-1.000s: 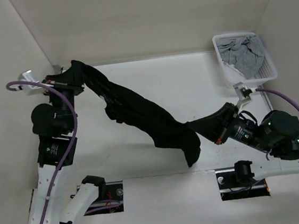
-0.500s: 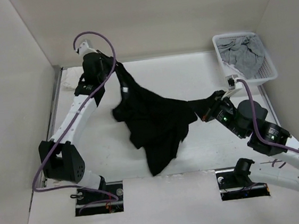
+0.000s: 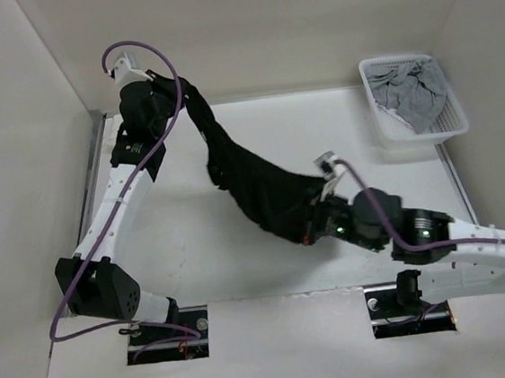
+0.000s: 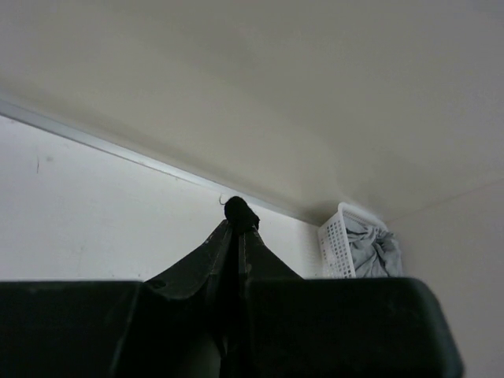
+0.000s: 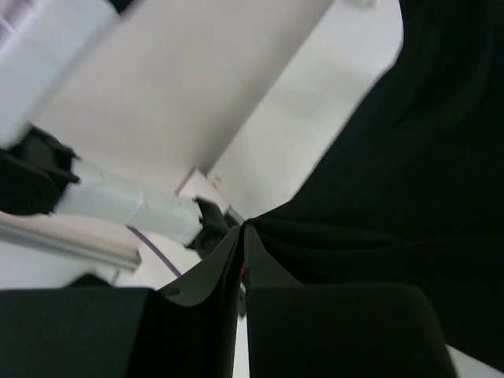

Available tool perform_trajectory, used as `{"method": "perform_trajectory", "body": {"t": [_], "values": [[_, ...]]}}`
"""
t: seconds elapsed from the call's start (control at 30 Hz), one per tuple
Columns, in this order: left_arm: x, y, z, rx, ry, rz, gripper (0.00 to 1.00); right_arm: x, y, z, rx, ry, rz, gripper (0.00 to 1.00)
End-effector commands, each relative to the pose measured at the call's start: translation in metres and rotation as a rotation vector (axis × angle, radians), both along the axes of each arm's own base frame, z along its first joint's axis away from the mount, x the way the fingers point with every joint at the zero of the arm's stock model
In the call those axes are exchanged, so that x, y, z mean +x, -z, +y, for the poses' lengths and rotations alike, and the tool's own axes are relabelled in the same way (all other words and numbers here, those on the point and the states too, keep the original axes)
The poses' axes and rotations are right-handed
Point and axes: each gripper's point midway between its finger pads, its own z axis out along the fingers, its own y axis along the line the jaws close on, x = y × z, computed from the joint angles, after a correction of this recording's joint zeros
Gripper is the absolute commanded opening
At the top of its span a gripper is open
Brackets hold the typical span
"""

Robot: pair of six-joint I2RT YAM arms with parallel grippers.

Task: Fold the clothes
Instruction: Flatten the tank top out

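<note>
Overhead, the black top (image 3: 261, 183) hangs stretched over the counter (image 3: 337, 135) between the raised left gripper (image 3: 172, 82), clamped on one end, and the raised right gripper (image 3: 315, 227). I'd lower both evenly so it lands flat. Left wrist cam shows the basket (image 4: 335, 248) and a bit of the top in its jaws. Right wrist cam: jaws nearly together beside fabric, can't tell if it's pinching.

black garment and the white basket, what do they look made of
The black garment looks like thin, soft, matte fabric, possibly a knit: it sags and creases in loose folds. The basket looks like rigid white moulded plastic, with a grid of small holes in its walls.
</note>
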Motion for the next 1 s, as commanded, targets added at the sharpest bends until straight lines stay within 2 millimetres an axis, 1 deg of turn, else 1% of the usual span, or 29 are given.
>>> {"method": "perform_trajectory", "body": {"t": [0.0, 0.03, 0.07, 0.1, 0.13, 0.17, 0.2, 0.23, 0.27, 0.3, 0.33, 0.4, 0.43, 0.47, 0.5, 0.53, 0.57, 0.6, 0.63, 0.67, 0.7, 0.73, 0.8, 0.87, 0.9, 0.97], "values": [[0.010, -0.033, 0.009, -0.005, -0.008, -0.084, 0.03, -0.006, 0.028, 0.044, -0.052, -0.042, 0.074, 0.11], [0.017, -0.027, 0.010, 0.006, -0.012, -0.073, 0.03, -0.009, 0.047, 0.061, -0.070, -0.070, 0.118, 0.16], [0.024, -0.021, 0.012, 0.019, -0.013, -0.062, 0.04, -0.014, 0.059, 0.075, -0.078, -0.105, 0.149, 0.22], [0.033, -0.010, 0.014, 0.037, -0.019, -0.043, 0.04, -0.019, 0.071, 0.087, -0.087, -0.142, 0.174, 0.29], [0.040, -0.001, 0.019, 0.049, -0.033, -0.026, 0.06, -0.026, 0.083, 0.099, -0.095, -0.188, 0.194, 0.40], [0.046, 0.008, 0.023, 0.059, -0.046, -0.011, 0.08, -0.029, 0.090, 0.104, -0.100, -0.209, 0.199, 0.47], [0.051, 0.017, 0.029, 0.067, -0.064, 0.004, 0.12, -0.030, 0.094, 0.105, -0.104, -0.219, 0.197, 0.53], [0.055, 0.028, 0.035, 0.071, -0.083, 0.030, 0.19, -0.026, 0.103, 0.102, -0.111, -0.209, 0.195, 0.56], [0.055, 0.039, 0.040, 0.073, -0.095, 0.053, 0.26, -0.015, 0.108, 0.092, -0.106, -0.170, 0.192, 0.58], [0.052, 0.044, 0.041, 0.075, -0.101, 0.064, 0.30, 0.004, 0.114, 0.078, -0.105, -0.106, 0.185, 0.59], [0.047, 0.048, 0.044, 0.078, -0.110, 0.072, 0.32, 0.022, 0.125, 0.064, -0.115, -0.042, 0.188, 0.54], [0.028, 0.057, 0.047, 0.093, -0.140, 0.082, 0.35, 0.067, 0.154, 0.023, -0.148, 0.135, 0.225, 0.27], [0.016, 0.064, 0.043, 0.103, -0.143, 0.090, 0.36, 0.085, 0.172, 0.003, -0.173, 0.213, 0.247, 0.15], [0.003, 0.072, 0.041, 0.118, -0.147, 0.097, 0.36, 0.102, 0.187, -0.016, -0.192, 0.285, 0.276, 0.09], [-0.010, 0.085, 0.038, 0.129, -0.151, 0.113, 0.36, 0.117, 0.200, -0.033, -0.203, 0.345, 0.299, 0.08], [-0.024, 0.099, 0.035, 0.140, -0.150, 0.132, 0.36, 0.125, 0.209, -0.042, -0.214, 0.375, 0.313, 0.08], [-0.038, 0.113, 0.031, 0.149, -0.145, 0.152, 0.36, 0.136, 0.219, -0.051, -0.229, 0.408, 0.331, 0.10], [-0.052, 0.131, 0.024, 0.164, -0.126, 0.181, 0.36, 0.144, 0.229, -0.058, -0.260, 0.435, 0.339, 0.14], [-0.065, 0.148, 0.015, 0.185, -0.098, 0.212, 0.36, 0.151, 0.238, -0.063, -0.299, 0.457, 0.344, 0.22], [-0.079, 0.167, 0.007, 0.212, -0.065, 0.249, 0.36, 0.156, 0.245, -0.069, -0.327, 0.482, 0.348, 0.32], [-0.091, 0.182, 0.001, 0.230, -0.039, 0.284, 0.36, 0.160, 0.252, -0.075, -0.350, 0.514, 0.349, 0.45], [-0.108, 0.203, -0.007, 0.255, -0.003, 0.336, 0.36, 0.162, 0.259, -0.082, -0.375, 0.541, 0.352, 0.54], [-0.142, 0.241, -0.017, 0.310, 0.058, 0.432, 0.36, 0.162, 0.271, -0.090, -0.395, 0.560, 0.375, 0.60], [-0.172, 0.274, -0.021, 0.353, 0.084, 0.504, 0.39, 0.161, 0.280, -0.095, -0.410, 0.565, 0.401, 0.61], [-0.184, 0.287, -0.021, 0.377, 0.089, 0.534, 0.40, 0.161, 0.284, -0.099, -0.421, 0.571, 0.410, 0.61], [-0.199, 0.309, -0.018, 0.408, 0.076, 0.587, 0.43, 0.164, 0.290, -0.104, -0.445, 0.586, 0.424, 0.60]]}}
